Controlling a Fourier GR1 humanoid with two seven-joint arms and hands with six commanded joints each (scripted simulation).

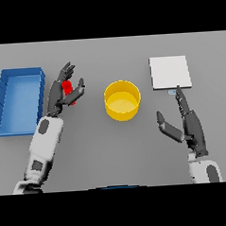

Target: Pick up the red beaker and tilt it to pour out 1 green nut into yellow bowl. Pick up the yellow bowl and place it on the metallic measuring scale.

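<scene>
mostly a handling note for you. your left hand (62, 92) is at the red beaker (68, 90), left of the yellow bowl (122, 100); fingers rise behind it and the thumb comes round its right side, loosely curled about it. only slivers of red show between them, so you can't tell if the beaker is off the table (112, 148) or tilted. judging by how little shows, it's small, light and stiff, likely smooth-walled and apt to slip; hold it round the middle of the wall, not the rim, so the mouth is free to pour. the green nut isn't visible; expect it to roll out suddenly, so tilt slowly.

the bowl stands upright mid-table, apart from both hands, nothing to be seen inside. it looks rigid, with a thin wall and wide mouth; pinch the rim or cup the side.

your right hand (189, 124) rests open, fingers straight, holding nothing, fingertips near the front edge of the metallic measuring scale (169, 71), which shows as a pale flat square. a small marking at its front edge is too small to read. no other writing. a blue tray (1, 98) sits far left.
</scene>
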